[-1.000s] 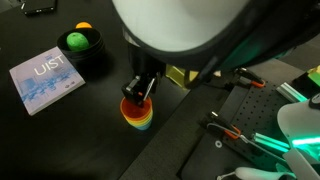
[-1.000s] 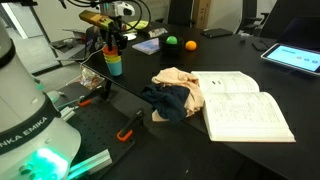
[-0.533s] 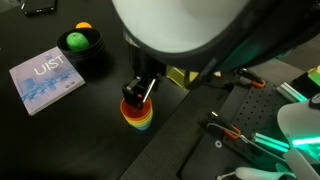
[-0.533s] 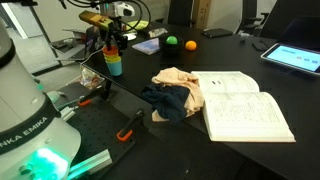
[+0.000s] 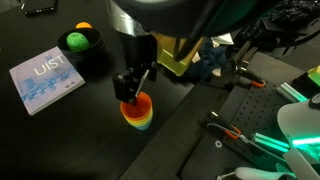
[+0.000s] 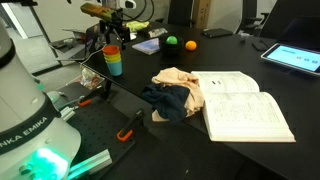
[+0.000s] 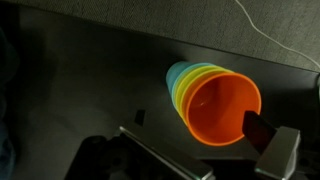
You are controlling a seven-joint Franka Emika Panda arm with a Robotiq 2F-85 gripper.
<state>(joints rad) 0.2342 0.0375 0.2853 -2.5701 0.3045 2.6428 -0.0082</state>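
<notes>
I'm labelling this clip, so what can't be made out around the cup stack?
- Cup stack base: wrist view, hidden behind its own rims.
- Cup stack count: exterior view, too small.
- Gripper fingertips: exterior view, dark against the arm behind.
- Booklet small print: exterior view, too small.

Wrist view: the fingers are blurred and cut by the lower edge. Only one pad is made out, just beside the rim of the stacked cups. The lower cups are nested and mostly hidden. A small dark speck, off to the stack's side, is too small to be identified.

In an exterior view, the gripper overlaps the stack's rim; contact cannot be told. Behind the gripper, a yellow object and a blue cloth are half covered by the arm.

Far from the gripper, a tablet is cropped by the frame edge.
</notes>
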